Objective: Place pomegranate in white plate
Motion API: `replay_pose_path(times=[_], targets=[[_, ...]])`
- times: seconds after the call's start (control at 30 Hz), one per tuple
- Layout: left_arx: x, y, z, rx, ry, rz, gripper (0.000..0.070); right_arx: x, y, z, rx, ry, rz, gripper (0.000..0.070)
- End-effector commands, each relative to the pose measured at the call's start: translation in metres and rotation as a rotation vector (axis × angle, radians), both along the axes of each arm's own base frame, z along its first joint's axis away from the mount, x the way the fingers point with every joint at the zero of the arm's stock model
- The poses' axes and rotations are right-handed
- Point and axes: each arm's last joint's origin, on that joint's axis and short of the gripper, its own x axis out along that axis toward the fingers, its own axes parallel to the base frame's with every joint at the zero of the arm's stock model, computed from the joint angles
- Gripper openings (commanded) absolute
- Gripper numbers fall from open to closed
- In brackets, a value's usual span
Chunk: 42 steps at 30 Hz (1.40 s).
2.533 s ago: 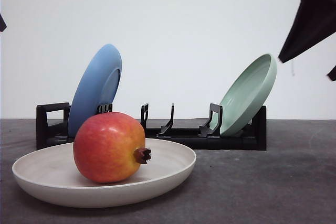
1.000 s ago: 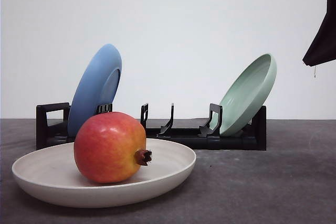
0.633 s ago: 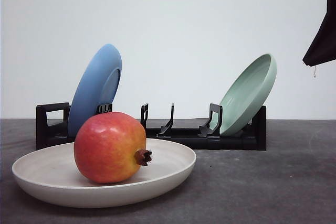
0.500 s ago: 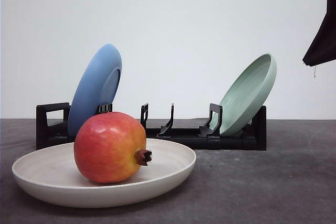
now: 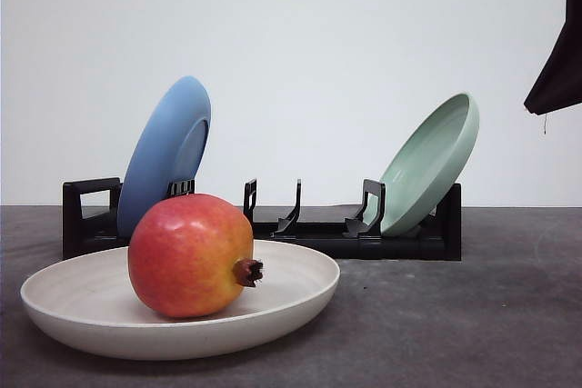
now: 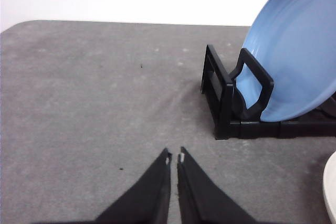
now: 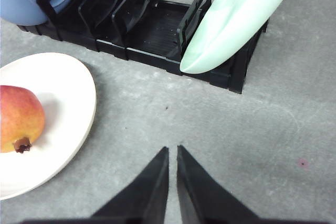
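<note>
Well clear of right claw (image 7: pixel 172 153), jaws closed on nothing: pomegranate (image 5: pixel 190 255) resting inside plate (image 5: pixel 300 302), crown sideways, rim blocking roll. Left claw (image 6: pixel 174 158) likewise closed empty, beside rack (image 6: pixel 226 103) holding blue plate (image 6: pixel 294 51). Placement judged complete.

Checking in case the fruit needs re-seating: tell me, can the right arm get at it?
Probably yes: the pomegranate sits uncovered in the white plate, with bare table between it and the shut right gripper.
</note>
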Motion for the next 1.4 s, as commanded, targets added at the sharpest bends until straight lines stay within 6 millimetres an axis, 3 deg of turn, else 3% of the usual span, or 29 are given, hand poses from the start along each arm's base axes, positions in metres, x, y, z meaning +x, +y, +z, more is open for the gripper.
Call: replay_pose_path(times=[0.0,0.6,0.8,1.37], targets=[[0.001,0.0,-0.001,0.006,-0.013,0.0,0.0,0.001,0.001,0.001,0.006,-0.006,0.001,0.0024],[0.001,0.0,-0.001,0.006,-0.013,0.0,0.0,0.001,0.001,0.001,0.005,-0.007,-0.001,0.0024],[0.001,0.0,-0.001,0.006,-0.013,0.0,0.0,-0.002,-0.005,0.0,-0.112,-0.108,0.037,0.0024],[0.001,0.0,-0.001,0.006,-0.012,0.0,0.0,-0.047,-0.047,-0.082,-0.062,-0.445,-0.344,0.0024]])
